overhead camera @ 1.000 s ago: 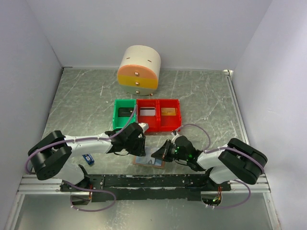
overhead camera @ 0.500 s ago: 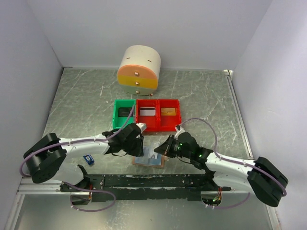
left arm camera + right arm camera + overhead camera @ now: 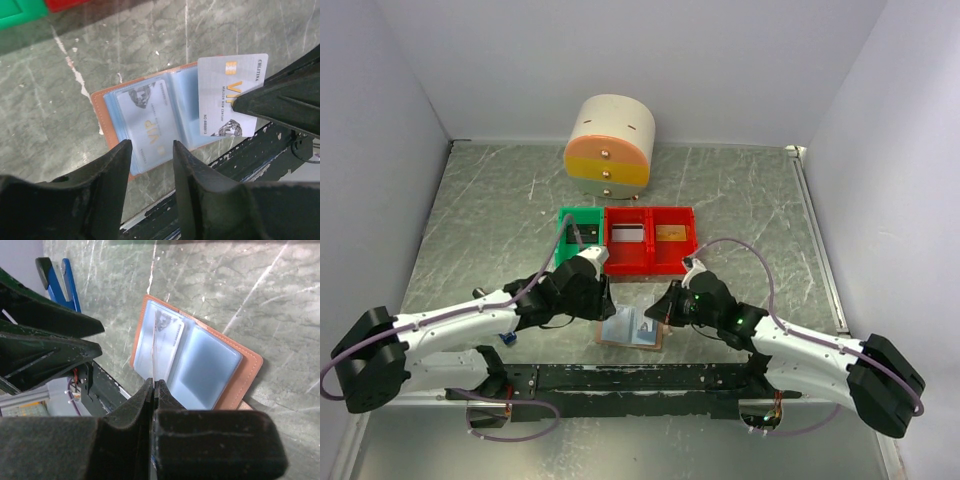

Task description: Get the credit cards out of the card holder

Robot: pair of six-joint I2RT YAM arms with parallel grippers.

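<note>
The card holder [image 3: 137, 117] lies open on the table near the front edge, tan-brown with pale blue pockets; it also shows from above [image 3: 620, 332]. One credit card [image 3: 146, 125] sits in its left pocket. A second silvery card [image 3: 227, 92] is up out of the holder, pinched at its edge by my right gripper [image 3: 154, 382], which is shut on it; that card shows edge-on [image 3: 152, 357] in the right wrist view. My left gripper [image 3: 150, 152] hovers over the holder's near left part, open with nothing between its fingers. From above, the left gripper [image 3: 592, 290] is left of the holder and the right gripper [image 3: 665, 310] at its right end.
A green bin [image 3: 563, 240] and two red bins [image 3: 650, 268] stand just behind the holder. A round cream-and-orange drawer unit [image 3: 609, 146] is farther back. A small blue-and-black gadget [image 3: 503, 333] lies left of the holder. The black base rail [image 3: 640, 378] runs along the front.
My left gripper has opened wider and drawn back up. The right arm has lifted a little, still pinching the card.
</note>
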